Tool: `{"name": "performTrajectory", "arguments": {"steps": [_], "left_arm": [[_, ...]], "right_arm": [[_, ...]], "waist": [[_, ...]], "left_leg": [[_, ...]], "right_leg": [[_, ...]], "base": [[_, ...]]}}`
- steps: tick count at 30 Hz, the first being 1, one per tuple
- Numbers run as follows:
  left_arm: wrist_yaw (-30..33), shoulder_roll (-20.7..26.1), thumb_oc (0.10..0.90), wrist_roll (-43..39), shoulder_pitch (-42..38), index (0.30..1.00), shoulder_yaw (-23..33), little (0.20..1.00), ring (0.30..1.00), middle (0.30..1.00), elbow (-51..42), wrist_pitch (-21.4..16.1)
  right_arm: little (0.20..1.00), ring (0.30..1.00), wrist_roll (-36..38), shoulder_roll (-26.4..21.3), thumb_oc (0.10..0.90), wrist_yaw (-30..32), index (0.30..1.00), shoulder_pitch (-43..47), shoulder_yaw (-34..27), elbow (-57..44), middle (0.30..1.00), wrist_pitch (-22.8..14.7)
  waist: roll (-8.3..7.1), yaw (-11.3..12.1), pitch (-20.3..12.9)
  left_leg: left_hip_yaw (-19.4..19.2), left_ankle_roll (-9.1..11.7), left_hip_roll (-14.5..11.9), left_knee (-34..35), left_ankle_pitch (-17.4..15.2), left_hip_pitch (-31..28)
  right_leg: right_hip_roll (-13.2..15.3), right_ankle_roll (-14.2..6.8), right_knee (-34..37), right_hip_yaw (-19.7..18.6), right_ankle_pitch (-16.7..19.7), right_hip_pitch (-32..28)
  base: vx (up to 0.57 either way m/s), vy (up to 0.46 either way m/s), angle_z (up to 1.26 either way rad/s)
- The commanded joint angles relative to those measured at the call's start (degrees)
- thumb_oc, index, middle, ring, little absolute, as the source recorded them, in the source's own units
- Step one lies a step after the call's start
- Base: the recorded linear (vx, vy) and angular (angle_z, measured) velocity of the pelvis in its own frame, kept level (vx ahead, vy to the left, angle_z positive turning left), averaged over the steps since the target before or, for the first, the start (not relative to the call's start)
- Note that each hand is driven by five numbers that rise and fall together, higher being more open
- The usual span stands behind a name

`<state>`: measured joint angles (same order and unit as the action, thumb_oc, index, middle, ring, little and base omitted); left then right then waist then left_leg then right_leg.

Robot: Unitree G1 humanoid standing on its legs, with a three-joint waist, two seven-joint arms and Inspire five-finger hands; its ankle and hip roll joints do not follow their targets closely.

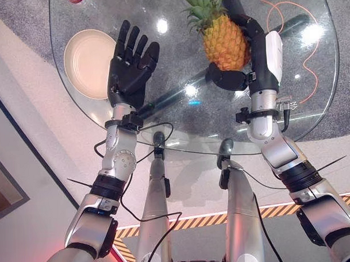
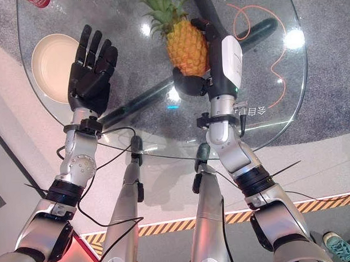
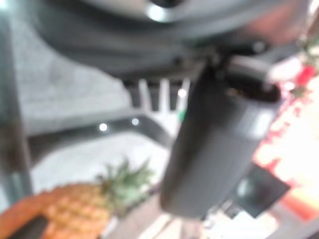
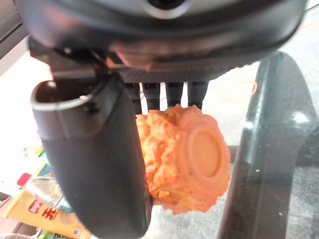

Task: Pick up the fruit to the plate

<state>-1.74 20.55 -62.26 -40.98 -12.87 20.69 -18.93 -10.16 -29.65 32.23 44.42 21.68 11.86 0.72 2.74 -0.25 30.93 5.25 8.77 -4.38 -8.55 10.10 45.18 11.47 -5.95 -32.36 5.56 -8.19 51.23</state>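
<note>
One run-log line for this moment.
right hand: shut on pineapple | left hand: open, moving | plate: empty | table: glass

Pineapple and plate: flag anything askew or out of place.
Nothing stands out. The pineapple is gripped in the right robot hand above the glass table; the plate lies flat, empty, beside the open left robot hand.

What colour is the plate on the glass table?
The plate is plain cream, with no pattern; it shows best in the left eye view.
</note>
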Motion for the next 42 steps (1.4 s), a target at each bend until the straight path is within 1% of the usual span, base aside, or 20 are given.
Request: {"name": "performTrajectory", "arguments": {"steps": [1, 12, 14, 15, 18, 19, 23, 25, 26, 27, 31, 32, 34, 35, 37, 38, 40, 42], "left_arm": [[-3.4, 0.0, 0.800, -0.8, -6.5, 0.900, 1.1, 0.900, 0.900, 0.900, -6.3, -2.9], [-4.0, -0.4, 0.800, -1.9, -6.6, 0.900, 0.7, 0.900, 0.900, 0.900, -7.7, -2.0], [-4.3, -0.5, 0.800, -2.8, -6.6, 0.900, 0.5, 0.900, 0.900, 0.900, -7.9, -1.8], [-4.4, -0.4, 0.800, -3.2, -6.7, 0.900, 0.6, 0.900, 0.900, 0.900, -8.1, -1.7], [-5.1, -0.7, 0.800, -5.3, -6.5, 0.900, 0.6, 0.900, 0.900, 0.900, -8.3, -0.7], [-5.0, -0.6, 0.800, -5.4, -6.7, 0.900, 0.6, 0.900, 0.900, 0.900, -8.3, -0.7], [-5.6, -1.3, 0.800, -7.4, -6.4, 0.900, 0.6, 0.900, 0.900, 0.900, -8.7, 0.3], [-6.1, -1.5, 0.800, -8.7, -6.4, 0.900, 0.7, 0.900, 0.900, 0.900, -8.8, 0.8], [-6.3, -1.5, 0.800, -9.5, -6.3, 0.900, 0.7, 0.900, 0.900, 0.900, -8.9, 1.2], [-6.4, -1.7, 0.800, -10.1, -6.5, 0.900, 0.7, 0.900, 0.900, 0.900, -9.1, 1.6], [-6.8, -2.2, 0.800, -11.8, -6.7, 0.900, 0.5, 0.900, 0.900, 0.900, -9.1, 2.2], [-6.9, -2.4, 0.800, -12.3, -6.6, 0.900, 0.4, 0.900, 0.900, 0.900, -9.1, 2.2], [-7.4, -2.3, 0.800, -13.1, -6.9, 0.900, 0.3, 0.900, 0.900, 0.900, -9.1, 2.3], [-8.1, -2.5, 0.800, -13.8, -6.8, 0.900, 0.2, 0.900, 0.900, 0.900, -9.0, 2.6], [-8.3, -2.5, 0.800, -14.0, -6.9, 0.900, 0.3, 0.900, 0.900, 0.900, -8.9, 2.6], [-8.5, -2.4, 0.800, -14.5, -6.8, 0.900, 0.2, 0.900, 0.900, 0.900, -8.9, 2.8], [-8.2, -2.5, 0.800, -14.8, -7.2, 0.900, 0.0, 0.900, 0.900, 0.900, -9.2, 2.6], [-8.3, -2.7, 0.800, -15.0, -7.2, 0.900, -0.1, 0.900, 0.900, 0.900, -9.2, 2.4]], "right_arm": [[0.200, 0.300, -4.8, -3.1, 0.100, 1.5, 0.300, 8.8, 0.4, -12.0, 0.300, -8.5], [0.200, 0.300, -5.7, -3.6, 0.100, 0.4, 0.300, 10.2, 1.6, -14.5, 0.300, -8.5], [0.200, 0.300, -5.8, -3.6, 0.100, 0.3, 0.300, 10.4, 1.8, -15.1, 0.300, -8.5], [0.200, 0.300, -5.7, -3.7, 0.100, 0.3, 0.300, 10.6, 1.8, -15.4, 0.300, -8.4], [0.200, 0.300, -5.1, -3.8, 0.100, 0.5, 0.300, 10.7, 2.1, -16.2, 0.300, -8.9], [0.200, 0.300, -5.1, -3.8, 0.100, 0.4, 0.300, 10.9, 2.1, -16.3, 0.300, -8.9], [0.200, 0.300, -5.1, -3.3, 0.100, -0.8, 0.300, 11.0, 2.3, -17.7, 0.300, -9.8], [0.200, 0.300, -5.1, -3.3, 0.100, -1.3, 0.300, 11.3, 2.4, -18.2, 0.300, -10.1], [0.200, 0.300, -5.2, -3.2, 0.100, -1.7, 0.300, 11.3, 2.6, -18.3, 0.300, -10.1], [0.200, 0.300, -5.2, -3.3, 0.100, -2.0, 0.300, 11.5, 2.7, -18.6, 0.300, -10.0], [0.200, 0.300, -5.0, -3.4, 0.100, -2.7, 0.300, 12.0, 3.6, -19.0, 0.300, -9.6], [0.200, 0.300, -4.9, -3.4, 0.100, -3.0, 0.300, 12.2, 3.9, -19.0, 0.300, -9.4], [0.200, 0.300, -4.8, -3.6, 0.100, -3.3, 0.300, 12.5, 4.2, -18.8, 0.300, -9.4], [0.200, 0.300, -4.4, -3.8, 0.100, -3.6, 0.300, 12.4, 4.5, -18.6, 0.300, -9.3], [0.200, 0.300, -4.2, -4.0, 0.100, -3.8, 0.300, 12.7, 4.7, -18.7, 0.300, -9.2], [0.200, 0.300, -4.1, -3.9, 0.100, -4.3, 0.300, 12.6, 5.0, -18.7, 0.300, -9.1], [0.200, 0.300, -4.1, -4.0, 0.100, -5.1, 0.300, 13.0, 5.4, -18.8, 0.300, -8.7], [0.200, 0.300, -3.9, -4.1, 0.100, -5.5, 0.300, 13.0, 5.9, -18.7, 0.300, -8.4]], "waist": [[-1.99, -0.9, -1.1], [-2.11, -0.6, -1.1], [-2.18, -0.6, -1.1], [-2.17, -0.6, -1.1], [-2.13, -0.5, -1.1], [-2.13, -0.6, -1.1], [-2.23, -0.5, -1.1], [-2.20, -0.5, -1.1], [-2.15, -0.5, -1.1], [-2.16, -0.6, -1.1], [-2.20, -0.6, -1.1], [-2.21, -0.5, -1.1], [-2.23, -0.5, -1.1], [-2.26, -0.5, -1.1], [-2.26, -0.5, -1.1], [-2.29, -0.4, -1.1], [-2.28, -0.4, -1.1], [-2.28, -0.4, -1.1]], "left_leg": [[-4.9, -3.5, 3.7, -4.2, -5.7, -2.1], [-4.8, -3.5, 3.7, -4.0, -5.6, -1.8], [-4.8, -3.5, 3.7, -4.0, -5.6, -1.7], [-4.8, -3.6, 3.8, -3.9, -5.1, -1.3], [-4.7, -3.5, 3.8, -4.1, -5.5, -1.4], [-4.7, -3.6, 3.8, -4.0, -5.1, -1.0], [-4.7, -3.5, 3.8, -4.1, -5.6, -1.4], [-4.6, -3.6, 3.9, -4.0, -5.1, -0.9], [-4.6, -3.6, 3.9, -4.1, -5.6, -1.3], [-4.6, -3.6, 4.0, -4.1, -5.1, -0.9], [-4.7, -3.6, 4.0, -4.0, -5.0, -0.9], [-4.7, -3.6, 3.9, -4.1, -5.4, -1.2], [-4.8, -3.6, 4.0, -3.9, -4.9, -0.9], [-4.8, -3.6, 3.9, -3.9, -5.3, -1.3], [-4.8, -3.6, 4.0, -3.8, -4.8, -1.0], [-4.7, -3.6, 4.0, -3.9, -5.3, -1.3], [-4.7, -3.6, 4.1, -3.6, -4.6, -1.0], [-4.7, -3.6, 4.0, -3.6, -5.1, -1.4]], "right_leg": [[-3.8, -2.0, 17.4, 1.1, 11.2, -7.8], [-3.6, -2.0, 17.8, 1.4, 11.3, -7.8], [-3.6, -2.0, 18.0, 1.5, 11.3, -7.9], [-3.6, -2.0, 18.2, 1.5, 11.8, -7.5], [-3.6, -2.1, 18.0, 1.5, 11.4, -7.6], [-3.6, -2.0, 18.2, 1.6, 11.8, -7.2], [-3.5, -2.1, 18.3, 1.6, 11.5, -7.6], [-3.5, -2.0, 18.5, 1.6, 12.0, -7.2], [-3.5, -2.1, 18.3, 1.5, 11.5, -7.5], [-3.5, -2.0, 18.5, 1.5, 12.0, -7.1], [-3.4, -2.1, 18.6, 1.6, 12.0, -7.3], [-3.4, -2.1, 18.5, 1.6, 11.6, -7.5], [-3.4, -2.1, 18.7, 1.7, 12.1, -7.3], [-3.4, -2.1, 18.6, 1.8, 11.7, -7.7], [-3.3, -2.1, 18.8, 1.9, 12.1, -7.4], [-3.3, -2.2, 18.6, 1.9, 11.7, -7.7], [-3.3, -2.1, 18.9, 2.0, 12.2, -7.4], [-3.3, -2.1, 18.8, 2.0, 11.8, -7.7]], "base": [[0.00, 0.000, 0.00], [0.00, 0.000, 0.00], [0.00, 0.000, 0.00], [0.00, 0.000, 0.00], [0.00, 0.000, 0.00], [0.00, 0.000, 0.00], [0.00, 0.000, 0.00], [0.00, 0.000, 0.00], [0.00, 0.000, 0.00], [0.00, 0.000, 0.00], [0.00, 0.000, 0.00], [0.00, 0.000, 0.00], [0.00, 0.000, 0.00], [0.00, 0.000, 0.00], [0.00, 0.000, 0.00], [0.00, 0.000, 0.00], [0.00, 0.000, 0.00], [0.00, 0.000, 0.00]]}}
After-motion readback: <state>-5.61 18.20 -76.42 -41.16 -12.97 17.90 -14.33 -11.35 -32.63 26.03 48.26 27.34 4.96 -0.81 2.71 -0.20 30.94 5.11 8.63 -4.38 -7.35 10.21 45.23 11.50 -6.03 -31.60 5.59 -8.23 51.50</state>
